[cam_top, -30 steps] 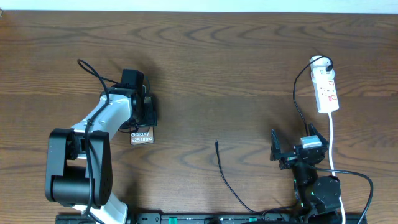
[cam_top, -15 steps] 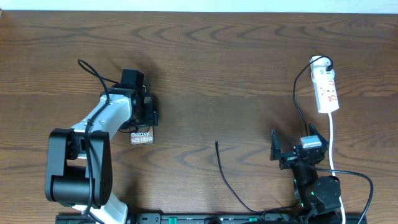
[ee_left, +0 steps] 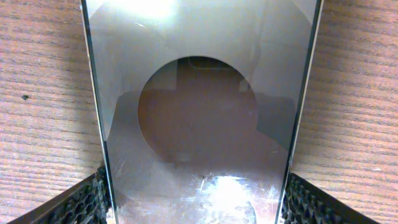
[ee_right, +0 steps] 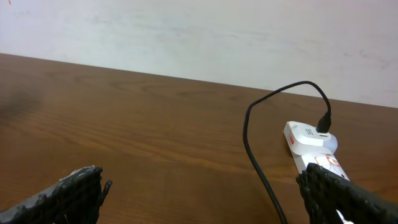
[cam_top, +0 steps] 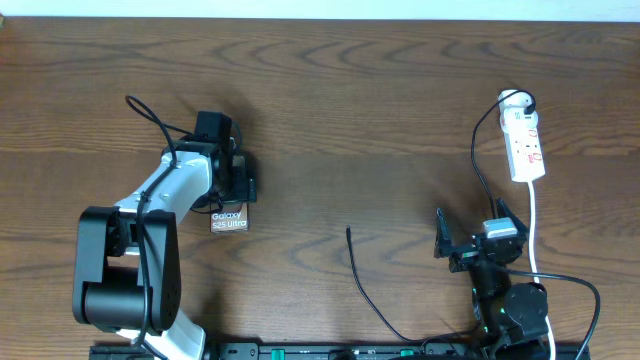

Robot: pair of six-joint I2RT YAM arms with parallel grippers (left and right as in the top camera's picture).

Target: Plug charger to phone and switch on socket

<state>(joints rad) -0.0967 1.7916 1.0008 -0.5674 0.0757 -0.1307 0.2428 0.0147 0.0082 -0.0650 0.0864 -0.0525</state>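
The phone (cam_top: 228, 221) lies flat at the left of the table, its "Galaxy S25 Ultra" lettering showing below my left gripper (cam_top: 236, 187). In the left wrist view the phone's glossy face with the oval mark (ee_left: 199, 118) fills the space between the fingers, and the left gripper (ee_left: 199, 208) has both pads against its long edges. The charger's thin black cable (cam_top: 365, 290) lies mid-table with its tip (cam_top: 348, 231) free. The white socket (cam_top: 525, 140) lies at the far right, also seen in the right wrist view (ee_right: 308, 146). My right gripper (cam_top: 478, 242) is open and empty in front of it.
A black cable (ee_right: 255, 155) runs from a plug (cam_top: 523, 101) at the socket's far end toward the right arm. The socket's white cord (cam_top: 533, 225) runs toward the table's front edge beside the right arm. A pale wall stands behind the table.
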